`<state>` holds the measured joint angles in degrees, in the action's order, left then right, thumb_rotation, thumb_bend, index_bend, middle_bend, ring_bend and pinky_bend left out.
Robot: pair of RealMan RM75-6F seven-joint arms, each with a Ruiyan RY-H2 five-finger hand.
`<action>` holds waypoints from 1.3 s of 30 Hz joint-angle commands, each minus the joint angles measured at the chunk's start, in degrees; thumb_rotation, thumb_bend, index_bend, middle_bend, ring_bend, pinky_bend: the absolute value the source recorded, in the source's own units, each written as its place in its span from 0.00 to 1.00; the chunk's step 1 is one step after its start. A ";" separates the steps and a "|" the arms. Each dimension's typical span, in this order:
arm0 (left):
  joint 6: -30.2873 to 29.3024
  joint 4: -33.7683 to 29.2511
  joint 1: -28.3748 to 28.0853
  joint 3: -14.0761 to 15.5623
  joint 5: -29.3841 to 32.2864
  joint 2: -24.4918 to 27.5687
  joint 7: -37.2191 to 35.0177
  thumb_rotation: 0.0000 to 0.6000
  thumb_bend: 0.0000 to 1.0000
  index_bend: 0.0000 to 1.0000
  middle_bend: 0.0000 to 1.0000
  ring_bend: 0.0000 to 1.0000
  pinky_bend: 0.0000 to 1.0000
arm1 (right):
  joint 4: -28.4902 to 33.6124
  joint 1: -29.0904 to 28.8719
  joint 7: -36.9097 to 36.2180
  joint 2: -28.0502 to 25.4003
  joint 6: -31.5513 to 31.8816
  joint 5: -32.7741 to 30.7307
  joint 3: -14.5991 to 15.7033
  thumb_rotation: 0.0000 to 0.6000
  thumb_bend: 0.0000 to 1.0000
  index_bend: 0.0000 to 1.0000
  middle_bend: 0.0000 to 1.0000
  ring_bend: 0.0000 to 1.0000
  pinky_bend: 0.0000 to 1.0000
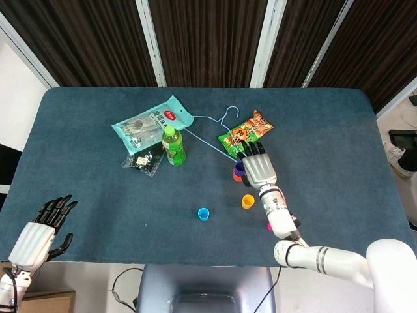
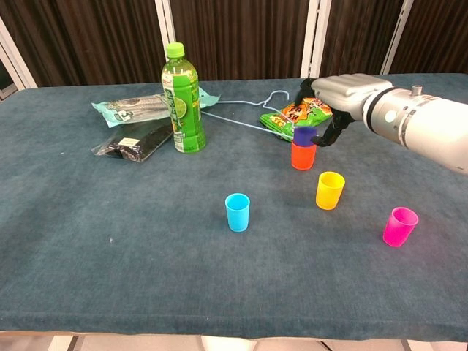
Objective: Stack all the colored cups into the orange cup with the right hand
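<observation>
The orange cup (image 2: pixel 303 156) stands mid-table, right of centre, with the purple cup (image 2: pixel 305 135) nested in it, rim sticking out. My right hand (image 2: pixel 344 93) is right above and behind them, its thumb and fingers now open, letting go of the purple cup (image 1: pixel 239 168). From the head view the hand (image 1: pixel 259 166) covers at most a small part of the orange cup (image 1: pixel 236 177). The yellow cup (image 2: pixel 329 190), light blue cup (image 2: pixel 238 212) and pink cup (image 2: pixel 399 226) stand apart nearer the front. My left hand (image 1: pixel 39 231) hovers off the front left corner, fingers spread and holding nothing.
A green bottle (image 2: pixel 182 99) stands upright at the back left of the cups. Behind the orange cup lie a snack bag (image 2: pixel 303 113) and a wire hanger (image 1: pixel 215 120). A teal packet (image 1: pixel 153 122) and a black packet (image 1: pixel 143 160) lie beside the bottle.
</observation>
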<state>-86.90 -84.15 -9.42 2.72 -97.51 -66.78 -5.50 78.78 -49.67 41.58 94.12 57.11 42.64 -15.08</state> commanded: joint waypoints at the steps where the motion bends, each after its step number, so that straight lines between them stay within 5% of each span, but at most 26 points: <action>1: -0.18 0.02 0.07 0.04 -0.14 0.05 -0.10 1.00 0.47 0.00 0.00 0.00 0.11 | 5.71 1.30 -1.11 -2.44 0.70 0.37 0.91 1.00 0.46 0.01 0.00 0.00 0.00; 9: -0.17 -0.03 0.14 0.07 -0.08 0.00 0.11 1.00 0.47 0.00 0.00 0.00 0.11 | 24.09 7.66 -4.59 -14.61 3.43 13.47 9.54 1.00 0.46 0.15 0.00 0.00 0.00; 14: 0.36 -0.17 0.00 0.26 -0.25 -0.31 1.05 1.00 0.47 0.00 0.00 0.00 0.11 | 24.33 8.76 -3.32 -16.06 2.82 15.58 13.19 1.00 0.46 0.20 0.00 0.00 0.00; 23: 1.61 -0.07 -0.47 0.29 0.12 -0.65 1.70 1.00 0.47 0.00 0.00 0.00 0.11 | 16.38 7.62 -4.42 -11.33 -0.13 12.54 12.49 1.00 0.46 0.31 0.00 0.00 0.00; 39: 0.98 0.19 -0.36 0.26 0.10 -0.33 0.60 1.00 0.48 0.00 0.00 0.00 0.11 | 12.42 6.14 -1.23 -6.80 0.55 8.94 11.34 1.00 0.46 0.57 0.00 0.00 0.00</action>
<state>-85.93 -83.96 -9.77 2.98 -97.42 -67.11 -4.90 91.23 -43.46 40.13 87.16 57.42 51.77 -3.62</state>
